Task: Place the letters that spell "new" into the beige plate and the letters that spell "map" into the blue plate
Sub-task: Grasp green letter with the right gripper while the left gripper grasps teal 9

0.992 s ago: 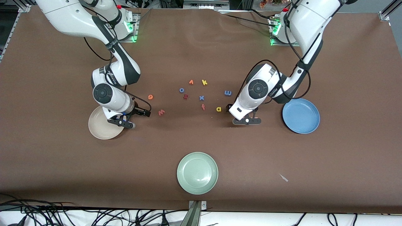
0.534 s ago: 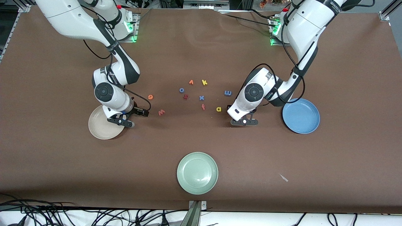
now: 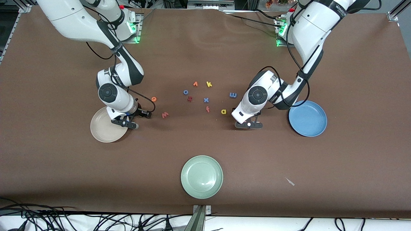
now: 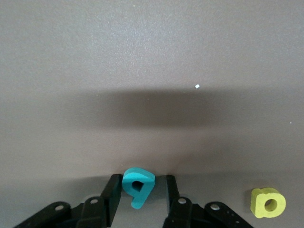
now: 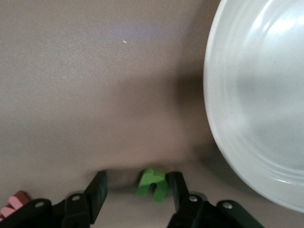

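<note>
The brown table (image 3: 205,48) carries both arms, each reaching out from its base and bent sharply at the elbow, with the wrist turned straight down so the hand stands low on the cloth. Neither arm waits. Both target plates are empty: the beige plate (image 3: 99,130) toward the right arm's end and the blue plate (image 3: 307,118) toward the left arm's end. A green plate (image 3: 201,176) lies nearest the camera. The right gripper (image 3: 127,124) is down just beside the beige plate's rim, and the left gripper (image 3: 249,125) is down between the blue plate and the letters. Both are unclenched and grasp nothing yet. The right one's jaws straddle the n (image 5: 153,184) with clear room on one side. The left one's jaws flank the p (image 4: 137,186), one finger about touching it and a slit at the other. The a (image 3: 223,111) lies near the p, with the m (image 3: 233,95) farther from the camera. The w (image 3: 165,114) and e (image 3: 153,99) lie near the right gripper. These foam letters are likely very light, soft and easily squashed or flicked aside. A gentle pinch across the solid stem, low at the cloth, looks best.
</note>
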`<state>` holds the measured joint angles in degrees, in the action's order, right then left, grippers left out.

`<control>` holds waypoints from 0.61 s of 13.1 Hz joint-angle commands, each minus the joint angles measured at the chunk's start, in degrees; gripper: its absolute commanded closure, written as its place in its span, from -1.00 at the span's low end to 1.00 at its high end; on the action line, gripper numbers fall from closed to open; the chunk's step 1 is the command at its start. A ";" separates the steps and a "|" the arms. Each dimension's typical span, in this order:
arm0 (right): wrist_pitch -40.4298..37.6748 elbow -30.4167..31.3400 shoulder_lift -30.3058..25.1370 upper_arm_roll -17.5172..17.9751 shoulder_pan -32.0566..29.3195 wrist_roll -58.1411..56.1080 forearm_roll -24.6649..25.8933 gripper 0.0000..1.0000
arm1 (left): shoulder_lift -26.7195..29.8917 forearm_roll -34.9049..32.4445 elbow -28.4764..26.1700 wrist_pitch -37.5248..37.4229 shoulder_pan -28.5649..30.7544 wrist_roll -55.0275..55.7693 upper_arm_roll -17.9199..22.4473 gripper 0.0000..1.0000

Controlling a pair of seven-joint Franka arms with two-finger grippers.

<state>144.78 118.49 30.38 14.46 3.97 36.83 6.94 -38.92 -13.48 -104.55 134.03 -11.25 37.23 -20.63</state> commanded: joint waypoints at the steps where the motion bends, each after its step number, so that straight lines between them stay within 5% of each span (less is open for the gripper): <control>1: 1.12 0.86 -0.41 0.13 -0.28 -0.10 0.88 -0.11 | -0.54 -2.17 -0.03 -0.52 -0.09 1.10 0.24 0.42; 5: 0.77 1.30 -0.76 0.13 -0.37 -0.97 0.97 0.42 | 0.07 -2.17 0.66 -1.39 0.61 1.01 0.24 0.83; 7: 0.51 1.48 -1.11 0.04 -0.37 -1.50 0.97 0.89 | 2.78 -1.46 2.15 -8.92 3.06 0.49 0.24 0.91; 8: 0.16 1.31 -1.81 -0.05 -0.37 -2.55 0.97 0.95 | 3.41 -1.38 3.03 -11.74 4.99 0.31 -0.03 0.96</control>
<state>144.67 118.52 30.03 14.31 3.93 35.85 7.27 -38.29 -13.48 -102.72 128.11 -9.65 37.45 -20.17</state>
